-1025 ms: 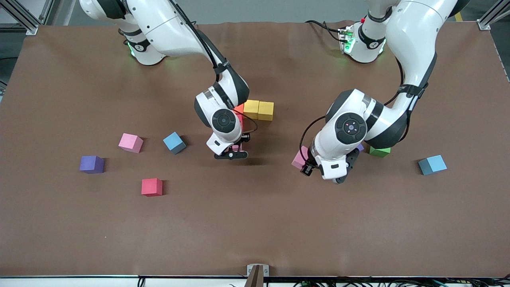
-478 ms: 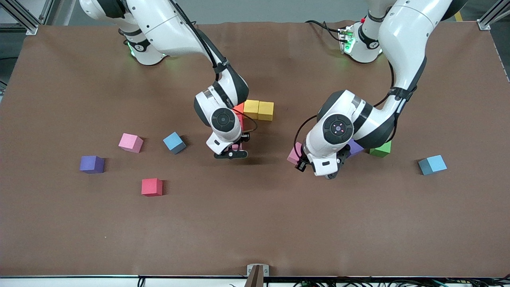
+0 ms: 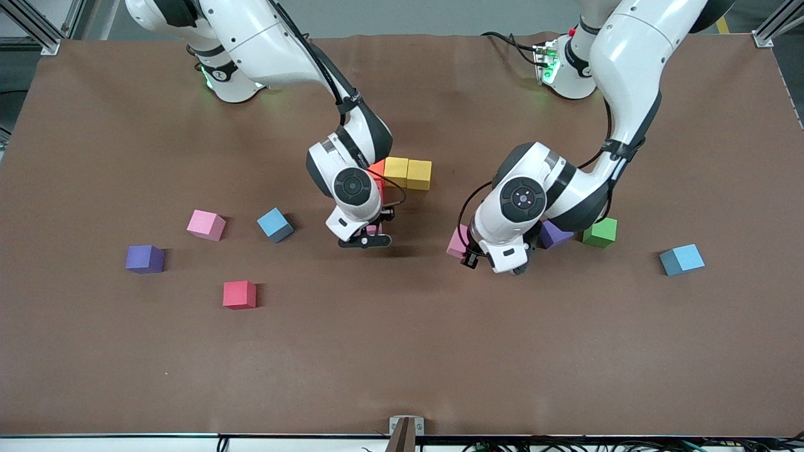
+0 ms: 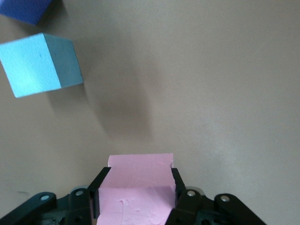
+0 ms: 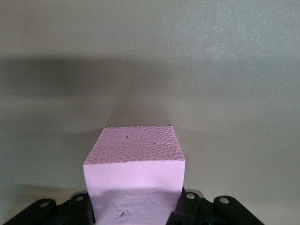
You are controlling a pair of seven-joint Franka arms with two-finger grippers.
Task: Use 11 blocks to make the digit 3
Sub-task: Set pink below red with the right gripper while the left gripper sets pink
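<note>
Both grippers are closed on pink blocks.

The left gripper [image 3: 466,252] hangs over bare mat with a pink block [image 3: 457,243] clamped between its fingers. In the left wrist view the same pink block [image 4: 137,187] fills the gap between the two black fingers [image 4: 99,187], one face pressed by each. A purple block [image 3: 555,233] and a green block [image 3: 600,231] sit on the table close beside the left arm's wrist, toward the left arm's end. A light blue block [image 3: 681,258] lies well apart from the gripper, farther toward that same end.

The right gripper [image 3: 365,241] is low over the mat, just in front of the started row of blocks. The right wrist view shows a pink block [image 5: 134,176] held squarely in its grip, the upper face dimpled. From the front only a sliver of that pink block [image 3: 372,231] shows under the wrist.

The started row lies just past the right arm's wrist: an orange-red block [image 3: 377,169], then two yellow blocks [image 3: 396,171] [image 3: 419,174], all touching in a line.

Toward the right arm's end, well apart from its gripper, lie a second light blue block [image 3: 274,224], a loose pink block [image 3: 205,224], a second purple block [image 3: 145,258] and a red block [image 3: 239,294].

No brand, label or writing can be read on the blocks or the arms.
</note>
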